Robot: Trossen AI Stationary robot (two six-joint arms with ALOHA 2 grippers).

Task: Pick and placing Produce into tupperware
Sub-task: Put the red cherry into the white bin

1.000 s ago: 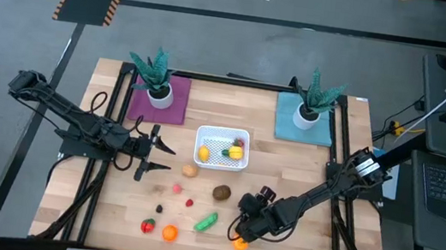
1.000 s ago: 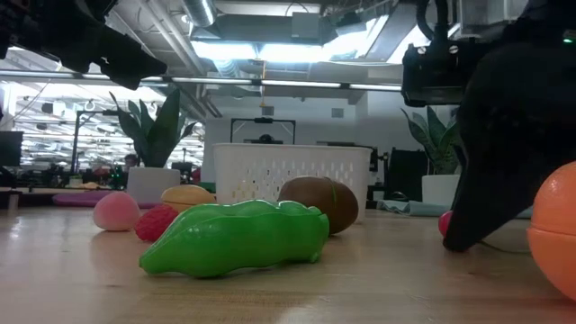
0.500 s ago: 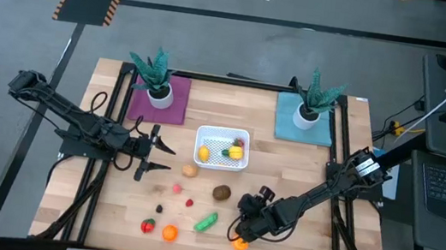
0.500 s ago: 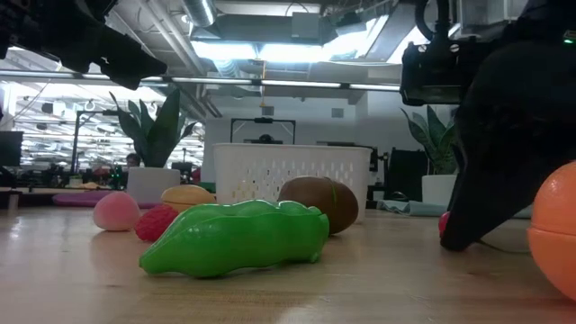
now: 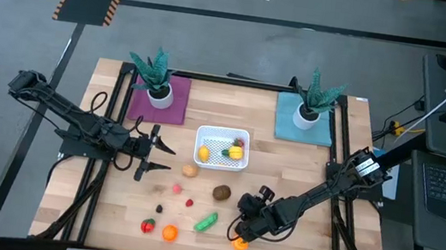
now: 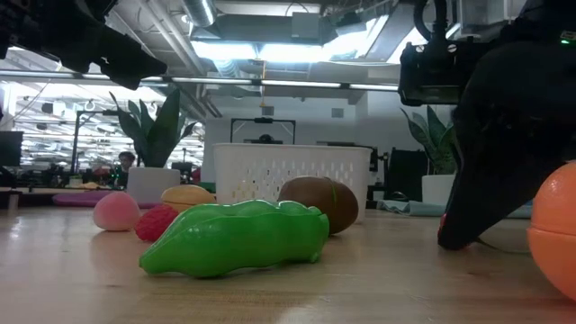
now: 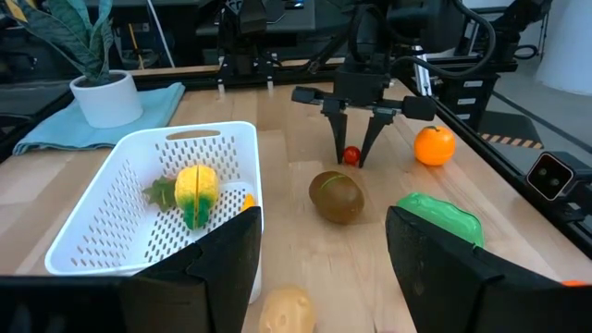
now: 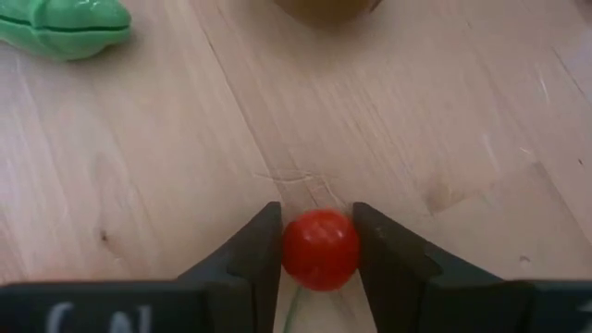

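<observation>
The small red ball of produce (image 8: 319,250) lies on the wood table between the fingertips of my right gripper (image 8: 317,254), which is shut on it near the table's front right (image 5: 238,230). An orange (image 5: 239,245) lies just beside that gripper. The green pod (image 5: 207,221), a brown kiwi (image 5: 221,193), a tan potato (image 5: 189,171) and other small pieces lie loose on the table. The white tupperware (image 5: 221,151) stands at the table's middle with yellow pieces (image 7: 196,190) in it. My left gripper (image 5: 158,156) hangs open left of the tupperware. My right gripper pinches the red ball's two opposite sides (image 8: 289,252) between its two fingers (image 8: 257,248). The fingers come from above, slanting down toward the table. The ball's underside rests on the table.
Two potted plants (image 5: 154,74) (image 5: 313,98) stand on mats at the far edge. A tomato (image 5: 146,226) and a second orange (image 5: 169,233) lie near the front edge. Bare wood lies between the green pod and my right gripper.
In the low view, the finger of my right gripper that shows there has edged inward over the small red ball, so less of the ball shows. Both arms have stayed in place, and no piece of produce has moved.
</observation>
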